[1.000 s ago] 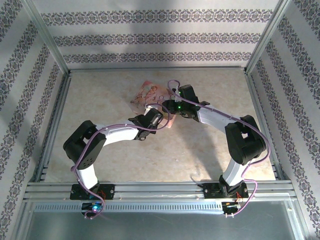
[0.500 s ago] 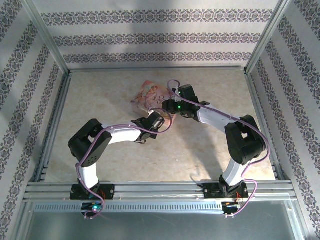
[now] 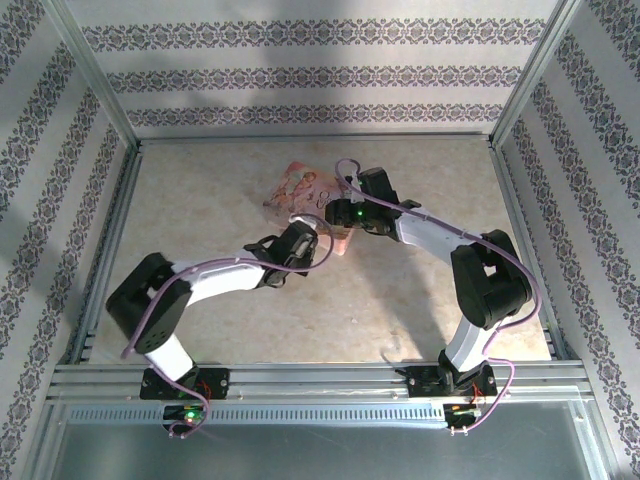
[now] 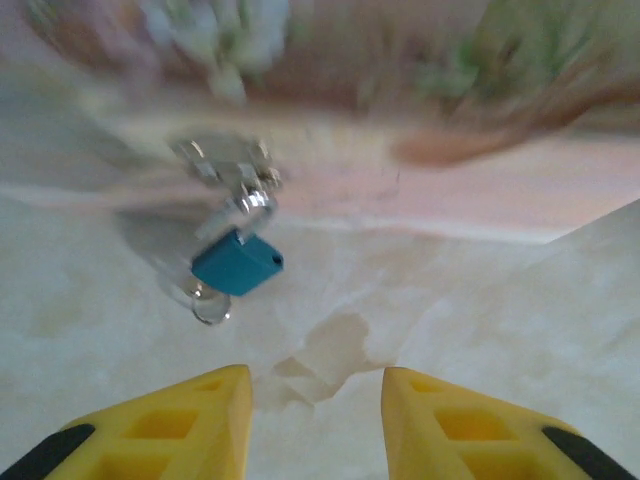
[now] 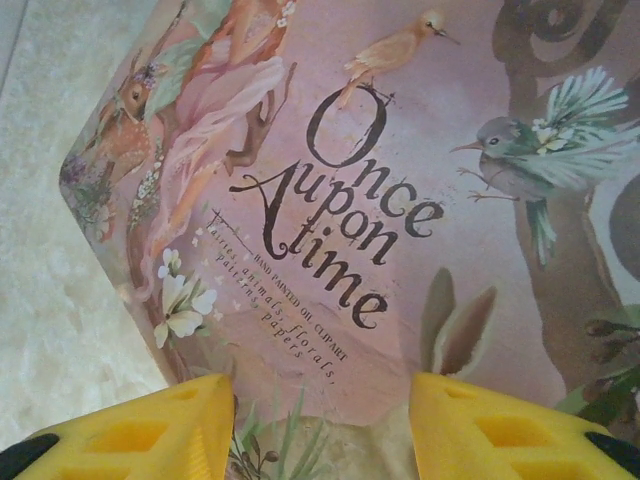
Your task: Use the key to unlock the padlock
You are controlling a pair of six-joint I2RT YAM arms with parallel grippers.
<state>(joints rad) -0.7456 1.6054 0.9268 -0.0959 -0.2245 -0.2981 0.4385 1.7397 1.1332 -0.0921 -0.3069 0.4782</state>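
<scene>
The padlock (image 4: 237, 262), a tiny lock with a blue body and silvery metal parts, hangs at the front wall of the pink tin box (image 4: 420, 190) in the left wrist view. A small silvery ring (image 4: 210, 302) lies just below it; I cannot tell where the key is. My left gripper (image 4: 315, 385) is open, a short way back from the lock and right of it, with bare table between its fingers. My right gripper (image 5: 318, 400) is open over the printed lid of the pink tin box (image 5: 400, 180), holding nothing. From above, the left gripper (image 3: 318, 231) and right gripper (image 3: 333, 208) meet at the pink tin box (image 3: 295, 184).
The marble-patterned table (image 3: 200, 200) is ringed by an aluminium frame (image 3: 310, 140) and patterned walls. Free room lies left of the tin and near the front. Purple cables loop off both arms.
The left arm's elbow has swung out to the left and lower, while its gripper stayed at the tin's front edge. The right arm has barely moved.
</scene>
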